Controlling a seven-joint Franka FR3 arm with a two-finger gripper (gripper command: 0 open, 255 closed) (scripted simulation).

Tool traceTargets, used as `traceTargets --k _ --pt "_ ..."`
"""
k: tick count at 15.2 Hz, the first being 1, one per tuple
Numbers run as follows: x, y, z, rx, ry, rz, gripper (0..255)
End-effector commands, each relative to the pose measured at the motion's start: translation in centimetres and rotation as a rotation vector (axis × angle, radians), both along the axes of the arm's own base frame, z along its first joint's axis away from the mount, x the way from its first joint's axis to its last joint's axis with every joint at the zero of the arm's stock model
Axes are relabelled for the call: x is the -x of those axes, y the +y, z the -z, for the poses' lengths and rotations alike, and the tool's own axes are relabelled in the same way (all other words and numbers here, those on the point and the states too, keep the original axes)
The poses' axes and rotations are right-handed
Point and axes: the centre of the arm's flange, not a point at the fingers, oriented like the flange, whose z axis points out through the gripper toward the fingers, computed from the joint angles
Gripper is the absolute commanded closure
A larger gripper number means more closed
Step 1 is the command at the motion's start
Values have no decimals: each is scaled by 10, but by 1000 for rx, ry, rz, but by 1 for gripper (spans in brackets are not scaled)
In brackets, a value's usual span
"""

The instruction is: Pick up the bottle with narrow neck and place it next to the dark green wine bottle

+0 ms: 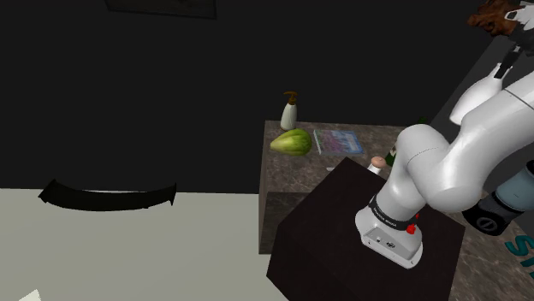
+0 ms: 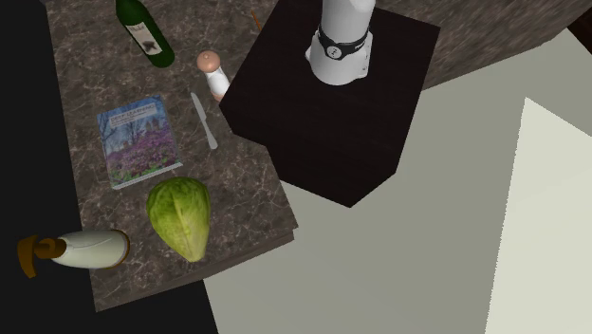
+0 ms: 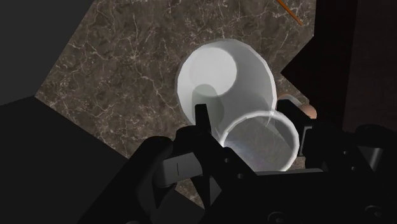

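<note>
My gripper (image 3: 254, 127) is shut on a white translucent bottle (image 3: 222, 73), which I see end-on: its round mouth sits between the black fingers (image 3: 202, 119) and its wider body points down at the dark marble counter (image 3: 140, 57). The dark green wine bottle (image 2: 144, 30) stands on the counter at the second exterior view's top left, and its neck (image 1: 394, 156) pokes out behind the arm in the shoulder view. Beside it stands a small bottle with a pinkish cap (image 2: 212, 74), whose cap (image 3: 310, 109) peeps out just past the held bottle.
A book (image 2: 139, 142), a knife (image 2: 204, 120), a green cabbage (image 2: 180, 216) and a white pump dispenser with a brown top (image 2: 85, 250) share the counter. The dark stand (image 2: 332, 104) borders it. Pale floor lies beyond the counter's edge.
</note>
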Motion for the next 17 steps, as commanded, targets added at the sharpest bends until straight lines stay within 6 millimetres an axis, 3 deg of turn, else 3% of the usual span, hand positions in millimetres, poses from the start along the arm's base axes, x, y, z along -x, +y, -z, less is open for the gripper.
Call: traceTargets --k 1,17 --pt "0 -1 10 1 1 0 255" --pt "0 -1 95 1 1 0 255"
